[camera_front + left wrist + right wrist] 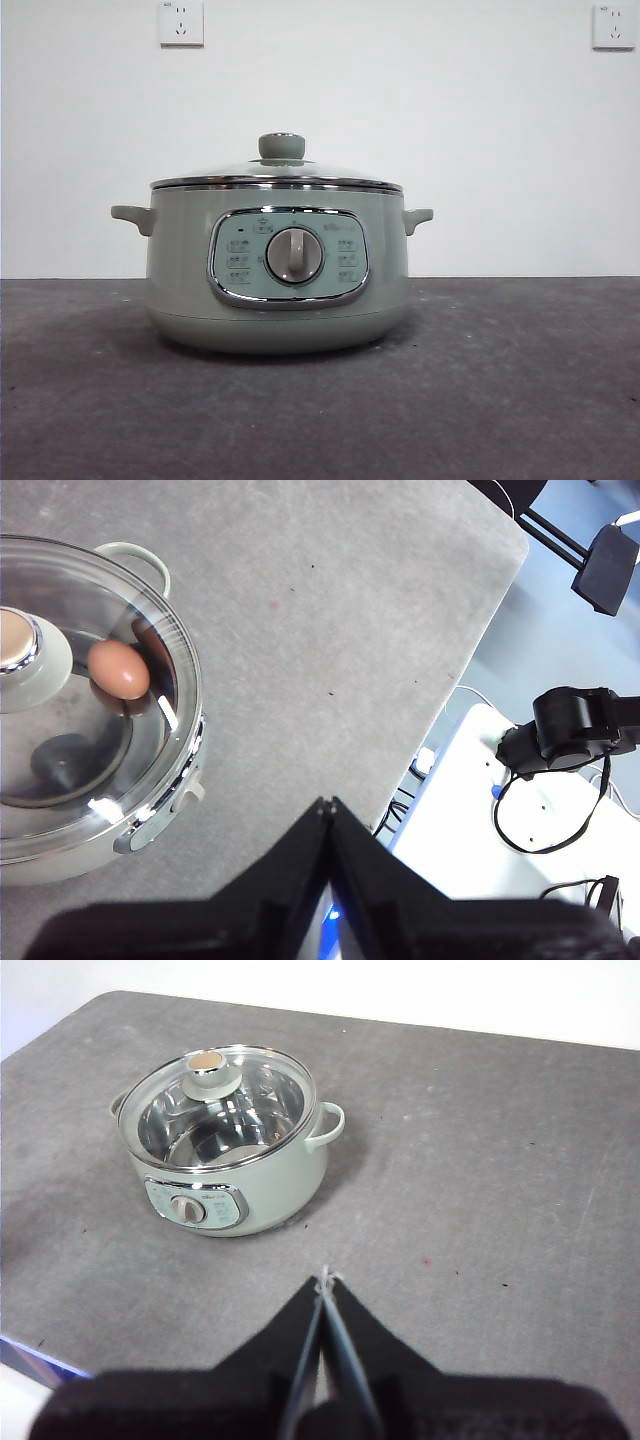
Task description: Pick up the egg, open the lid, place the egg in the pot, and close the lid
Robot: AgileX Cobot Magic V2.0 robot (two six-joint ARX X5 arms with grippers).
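The pale green pot [180,260] stands on the grey table with its lid [300,172] resting on top, knob [281,146] upward. In the left wrist view the brown egg [118,669] lies inside the pot [150,830], seen through the glass lid [100,750]. My left gripper [328,805] is shut and empty, held off to the side of the pot. My right gripper [324,1278] is shut and empty, well back from the pot [280,1195] and its lid [260,1090]. The egg does not show in the front or right wrist views.
The grey table [500,380] stretches around the pot. Two wall sockets [181,22] [613,25] sit high on the white wall. Beyond the table's edge [470,670] stands black equipment with cables [570,735].
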